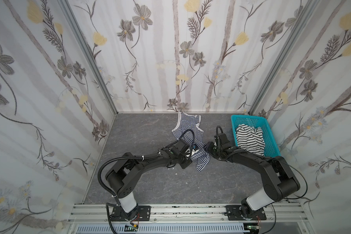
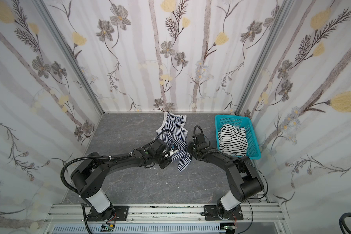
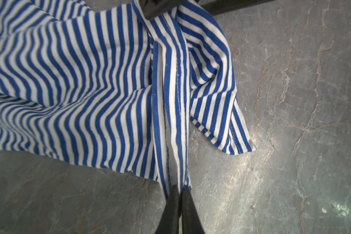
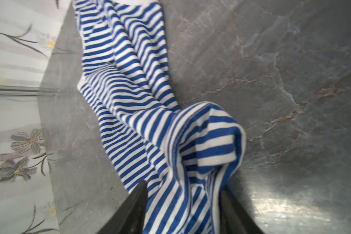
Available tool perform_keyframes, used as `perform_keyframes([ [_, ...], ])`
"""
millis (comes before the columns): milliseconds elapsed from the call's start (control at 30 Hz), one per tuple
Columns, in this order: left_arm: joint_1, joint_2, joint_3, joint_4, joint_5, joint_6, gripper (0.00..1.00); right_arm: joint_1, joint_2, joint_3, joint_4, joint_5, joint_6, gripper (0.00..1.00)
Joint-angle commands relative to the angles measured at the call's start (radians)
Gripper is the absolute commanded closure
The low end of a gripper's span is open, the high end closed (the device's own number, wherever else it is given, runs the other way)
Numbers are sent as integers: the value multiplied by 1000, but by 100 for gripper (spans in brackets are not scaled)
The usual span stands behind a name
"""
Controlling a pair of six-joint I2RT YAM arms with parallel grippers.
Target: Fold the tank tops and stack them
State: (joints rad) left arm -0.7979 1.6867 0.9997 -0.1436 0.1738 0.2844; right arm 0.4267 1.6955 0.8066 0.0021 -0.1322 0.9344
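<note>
The finely navy-and-white striped tank top (image 1: pixel 187 125) (image 2: pixel 173 125) lies crumpled mid-table, stretching from the back wall toward both grippers. My left gripper (image 1: pixel 195 151) (image 2: pixel 173 151) (image 3: pixel 179 188) is shut on a stitched hem strip of that top (image 3: pixel 69 81). My right gripper (image 1: pixel 208 146) (image 2: pixel 188 148) (image 4: pixel 183 185) stands open just to its right, with a bunched fold of the same top (image 4: pixel 130 101) lying between its spread fingers. The white tank top with wider black stripes (image 1: pixel 249 139) (image 2: pixel 233 141) sits heaped in the basket.
A turquoise perforated basket (image 1: pixel 249 118) (image 2: pixel 231 117) stands at the back right, close behind the right arm. Flowered walls close the grey marbled table (image 1: pixel 150 182) on three sides. Small white crumbs dot the table near the left arm.
</note>
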Motion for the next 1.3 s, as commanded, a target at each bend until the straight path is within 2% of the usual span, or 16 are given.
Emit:
perform_keyframes([
  [0,30,-55,-11,-25,-65,41,100,19,-61,6,-33,25,-37,43],
  [300,63,-119,-43,-38,-91,39,100,171,-200,-41,-202,131,15,46],
  [433,79,-122,-50,-38,-87,27,100,246,-221,-114,-201,162,74,50],
  [567,89,-117,-55,-37,-77,20,100,310,-183,-148,-144,143,123,58],
  [733,100,-114,-55,-33,-74,13,100,366,-59,-120,-121,142,154,63],
  [1033,127,-134,-64,-31,-68,9,100,380,53,-67,-177,186,146,68],
  [1267,155,-148,-73,-31,-77,20,100,385,64,-26,-249,207,98,89],
])
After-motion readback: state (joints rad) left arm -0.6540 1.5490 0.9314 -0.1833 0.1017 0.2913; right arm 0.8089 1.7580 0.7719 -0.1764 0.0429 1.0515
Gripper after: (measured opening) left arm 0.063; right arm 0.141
